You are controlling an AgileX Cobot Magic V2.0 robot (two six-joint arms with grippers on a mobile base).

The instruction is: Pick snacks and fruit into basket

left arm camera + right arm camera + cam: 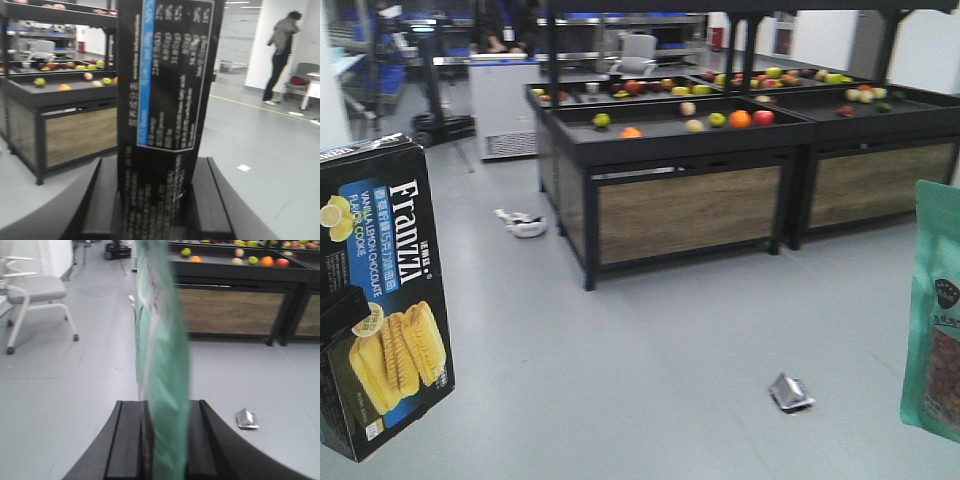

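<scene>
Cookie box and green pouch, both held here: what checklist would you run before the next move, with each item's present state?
1. Grip of left hand on Franzzi cookie box: ok, clamped between both fingers.
2. Grip of right hand on green pouch: ok, clamped between both fingers.
3. Sight of the basket for the drop: not ok, no view shows one.
4. Floor ahead free of litter: not ok, a silver wrapper lies there.
5. Clearance from the person: ok, standing well away.
6. Clearance from the fruit stand: ok, apart from both held items.
</scene>
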